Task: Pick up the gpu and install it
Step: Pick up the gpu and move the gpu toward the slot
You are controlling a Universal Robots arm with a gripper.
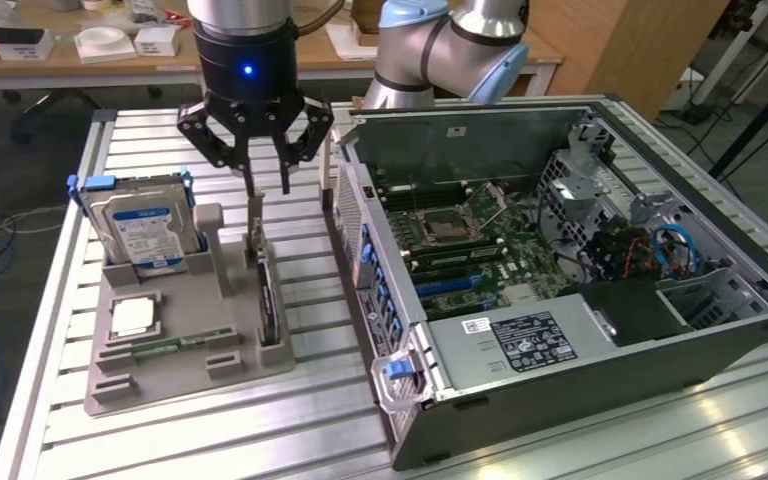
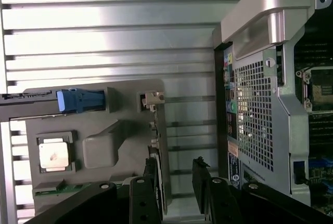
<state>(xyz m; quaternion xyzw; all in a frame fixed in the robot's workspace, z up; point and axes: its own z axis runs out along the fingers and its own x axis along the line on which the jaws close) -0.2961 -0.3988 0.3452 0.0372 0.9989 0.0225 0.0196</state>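
The gpu [image 1: 265, 300] stands on edge in a slot along the exterior view's right side of the grey holder [image 1: 211, 372]. It is a thin dark card with its silver bracket at the far end. My gripper [image 1: 264, 188] hangs open directly over that bracket end, fingertips about level with its top and not touching it. In the wrist view the gpu [image 2: 159, 156] appears edge-on between the black fingers [image 2: 200, 182], lying closer to one of them. My gripper [image 2: 176, 182] holds nothing.
The holder also carries a hard drive [image 1: 144, 225] upright at the back, a processor [image 1: 133, 318] and a memory stick [image 1: 171, 345]. The open computer case [image 1: 651, 330] lies just to the exterior view's right, motherboard [image 1: 478, 235] exposed. All sit on a slatted metal table [image 1: 291, 420].
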